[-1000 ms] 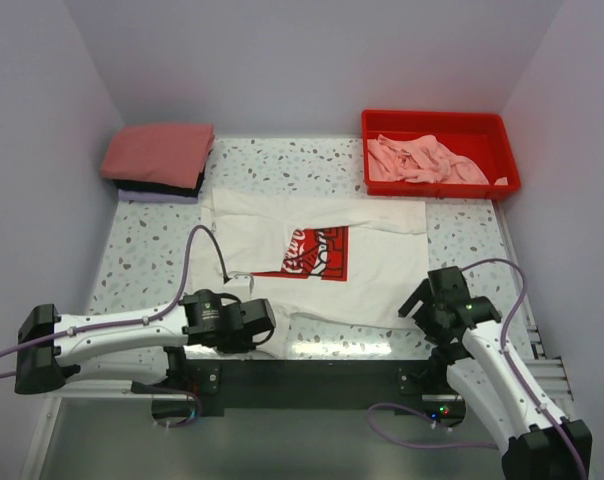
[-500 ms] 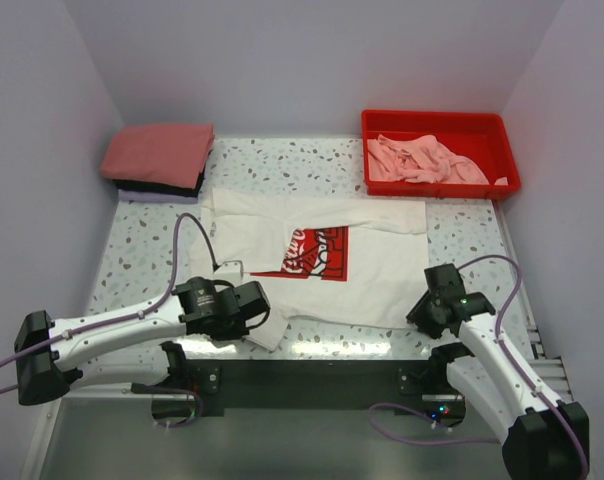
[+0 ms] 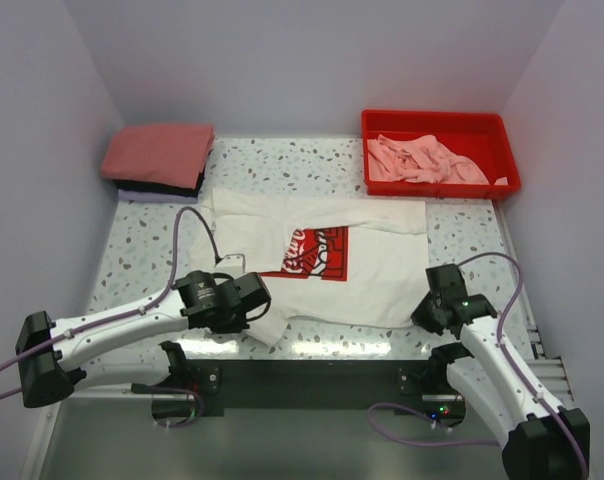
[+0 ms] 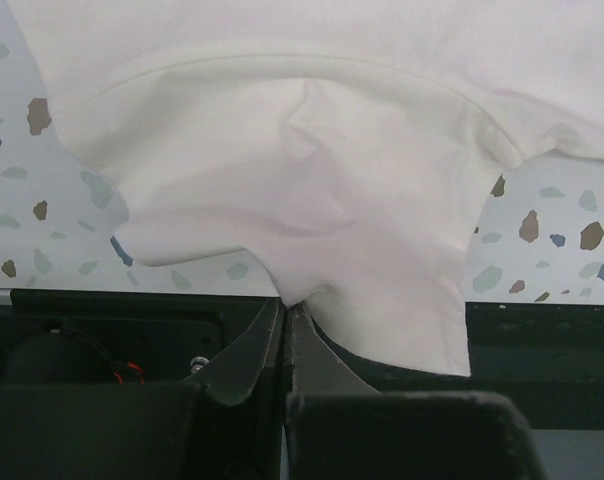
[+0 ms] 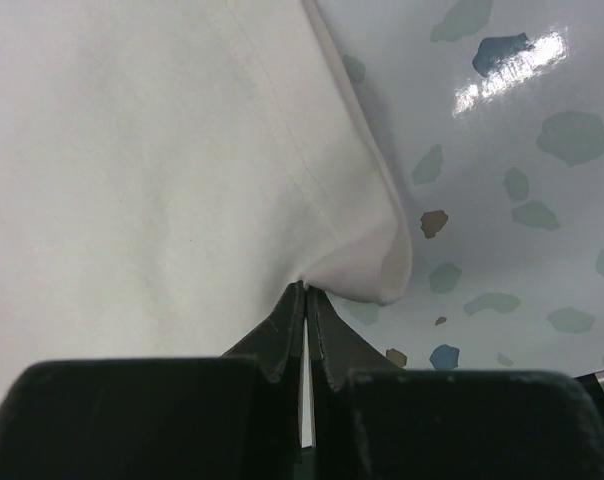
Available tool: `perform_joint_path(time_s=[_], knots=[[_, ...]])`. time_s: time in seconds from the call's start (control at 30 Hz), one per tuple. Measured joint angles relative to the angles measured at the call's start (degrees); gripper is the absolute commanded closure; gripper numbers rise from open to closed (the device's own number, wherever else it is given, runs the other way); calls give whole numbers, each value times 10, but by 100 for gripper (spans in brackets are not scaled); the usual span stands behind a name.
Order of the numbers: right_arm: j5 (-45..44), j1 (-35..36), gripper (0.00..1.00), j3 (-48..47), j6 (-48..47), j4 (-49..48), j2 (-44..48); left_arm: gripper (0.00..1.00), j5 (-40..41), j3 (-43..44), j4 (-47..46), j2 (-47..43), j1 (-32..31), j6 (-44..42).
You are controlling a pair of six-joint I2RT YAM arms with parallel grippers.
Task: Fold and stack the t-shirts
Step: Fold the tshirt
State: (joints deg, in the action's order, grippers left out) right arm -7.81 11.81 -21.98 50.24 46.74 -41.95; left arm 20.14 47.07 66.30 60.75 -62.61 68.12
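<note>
Overhead: the white t-shirt lies spread on the table for folding. Left wrist: my left gripper is pinched on its near sleeve. Right wrist: my right gripper clamps the shirt's near right corner, I'd say so both can lift together.

- The right gripper, a second ago lifted off the table with its jaws spread wide, over the near-right corner of the white t-shirt, now sits lower at the shirt's near-right hem corner; its jaws are pinched together on that corner, the cloth bunching at the fingertips in the right wrist view
- The left gripper now lies a little farther from the near table edge than before; the near-left sleeve still shows as a flap on its near side
- The left arm's purple cable now loops higher and further left
</note>
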Motion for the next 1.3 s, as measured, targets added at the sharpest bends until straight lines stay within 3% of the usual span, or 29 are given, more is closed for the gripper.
perform_joint_path(time_s=[0.53,0.97,1.3], knots=[[9,0,100,-79,-70,-57,-80,100,98,84,-36,52,72,-74],[-28,0,100,-137,-109,-129,-147,100,167,96,-227,111,168,-207],[-61,0,100,-183,-120,-177,-203,100,172,107,-333,157,236,-288]])
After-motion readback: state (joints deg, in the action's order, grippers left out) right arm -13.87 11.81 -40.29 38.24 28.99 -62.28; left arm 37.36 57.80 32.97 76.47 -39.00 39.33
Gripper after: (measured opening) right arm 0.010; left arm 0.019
